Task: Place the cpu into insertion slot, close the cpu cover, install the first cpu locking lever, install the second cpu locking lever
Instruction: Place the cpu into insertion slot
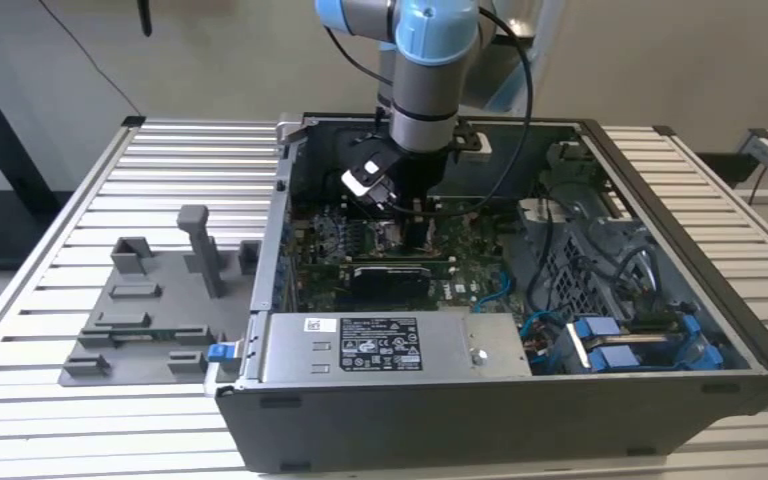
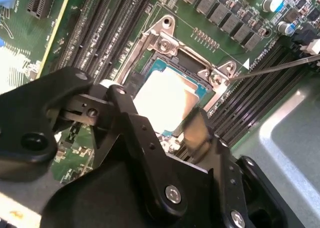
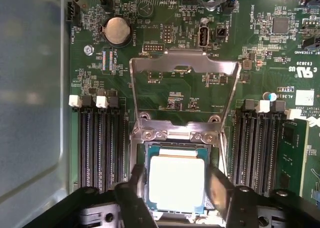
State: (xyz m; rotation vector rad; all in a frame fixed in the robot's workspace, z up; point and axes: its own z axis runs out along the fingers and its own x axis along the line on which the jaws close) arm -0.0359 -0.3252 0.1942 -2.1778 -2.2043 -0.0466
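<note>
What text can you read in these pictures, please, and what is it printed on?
White lettering on the motherboard: mostly too small to read reliably.
Label on the power supply: too small to read.
Top of the cpu: nothing legible.

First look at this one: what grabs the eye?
The silvery cpu lies in the insertion slot amid the green motherboard, the black claw right at it. The cpu cover is swung open off the slot. In the exterior view, the arm reaches down into an open computer case.
</note>
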